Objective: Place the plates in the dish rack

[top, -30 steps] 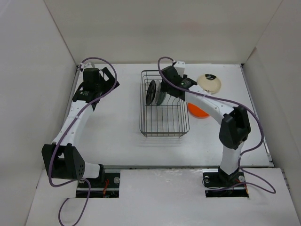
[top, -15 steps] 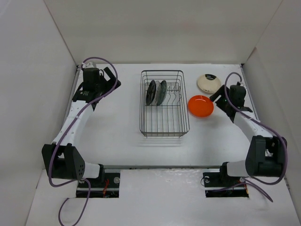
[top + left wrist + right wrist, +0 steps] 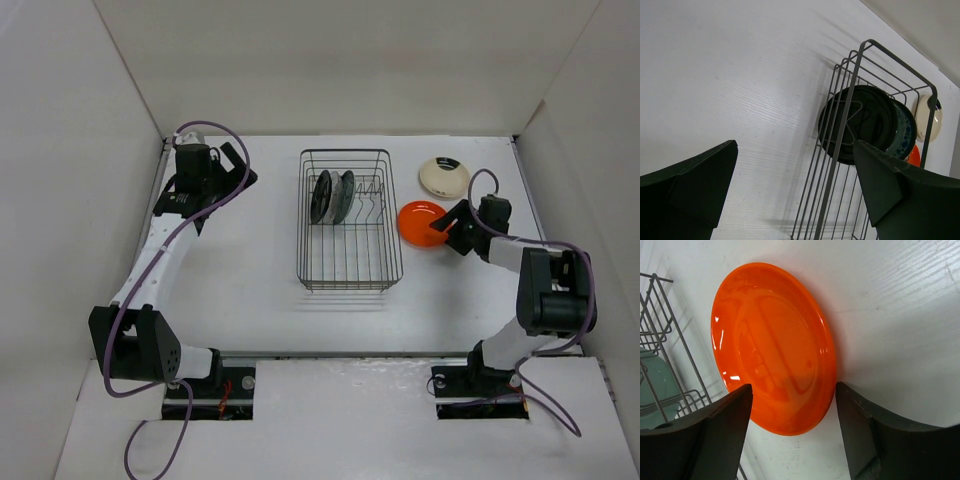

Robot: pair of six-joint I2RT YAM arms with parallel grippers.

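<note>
The dark wire dish rack (image 3: pixel 350 250) stands mid-table. A black plate (image 3: pixel 320 197), a pale grey plate (image 3: pixel 336 197) and a teal plate (image 3: pixel 348 190) stand on edge at its far end. The orange plate (image 3: pixel 420 222) lies flat to the right of the rack, and the cream plate (image 3: pixel 444 176) lies behind it. My right gripper (image 3: pixel 447 233) is open and low at the orange plate's right rim. In the right wrist view its jaws (image 3: pixel 793 390) straddle the rim of the orange plate (image 3: pixel 772 340). My left gripper (image 3: pixel 228 168) is open and empty at the far left.
White walls enclose the table on the left, back and right. In the left wrist view the gripper (image 3: pixel 795 145) looks past bare table at the rack (image 3: pixel 852 90), the black plate (image 3: pixel 865 125) and the teal plate (image 3: pixel 906 131).
My right arm left the rack's far end, swung out to the right, then came in low to the orange plate's right rim. The left arm has not moved.
</note>
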